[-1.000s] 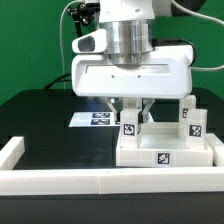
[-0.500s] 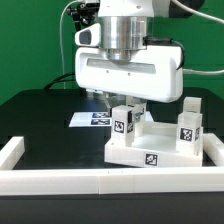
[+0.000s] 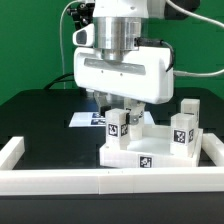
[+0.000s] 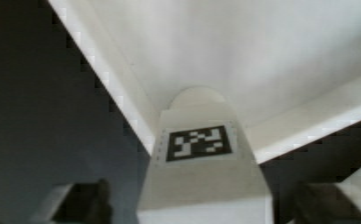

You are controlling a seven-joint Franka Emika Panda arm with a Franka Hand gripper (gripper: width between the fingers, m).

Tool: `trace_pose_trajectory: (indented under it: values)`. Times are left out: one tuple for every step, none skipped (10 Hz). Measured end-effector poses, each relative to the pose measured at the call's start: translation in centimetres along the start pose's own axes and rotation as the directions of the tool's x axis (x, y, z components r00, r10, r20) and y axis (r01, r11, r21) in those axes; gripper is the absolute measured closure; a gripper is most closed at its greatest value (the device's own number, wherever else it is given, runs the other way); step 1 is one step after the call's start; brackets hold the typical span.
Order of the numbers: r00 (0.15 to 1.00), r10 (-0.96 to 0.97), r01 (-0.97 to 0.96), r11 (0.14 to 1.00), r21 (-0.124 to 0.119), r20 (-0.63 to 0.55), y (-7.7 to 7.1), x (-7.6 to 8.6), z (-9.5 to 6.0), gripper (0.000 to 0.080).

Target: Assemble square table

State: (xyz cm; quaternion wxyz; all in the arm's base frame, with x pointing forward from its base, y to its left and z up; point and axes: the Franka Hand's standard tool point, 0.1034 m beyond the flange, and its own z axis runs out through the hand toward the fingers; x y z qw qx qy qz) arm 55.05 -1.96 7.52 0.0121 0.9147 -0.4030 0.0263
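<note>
The square table's white slab [image 3: 160, 150] lies near the front wall, turned at an angle, with tagged leg posts standing at its corners. One post [image 3: 183, 128] is at the exterior view's right. My gripper [image 3: 120, 108] points straight down over another leg post [image 3: 115, 128] on the slab's left corner. Its fingers stand on either side of that post's top and are open. In the wrist view the tagged leg post [image 4: 202, 150] runs between the two dark fingers [image 4: 79, 203], with the slab's white surface [image 4: 230, 50] beyond it.
A low white wall [image 3: 60, 180] runs along the front and turns up at the left end [image 3: 12, 150]. The marker board [image 3: 88, 120] lies flat on the black table behind the gripper. The arm's body is above the slab.
The gripper has turned and shifted toward the exterior view's left. The slab and its posts have swung and slid left with it, away from the right wall corner.
</note>
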Motion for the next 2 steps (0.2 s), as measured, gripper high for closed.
trace_pose_trajectory:
  values:
    - [1.000, 0.000, 0.000, 1.000, 0.000, 0.000, 0.00, 0.00, 0.00, 0.0174]
    - [1.000, 0.000, 0.000, 1.000, 0.000, 0.000, 0.00, 0.00, 0.00, 0.0157]
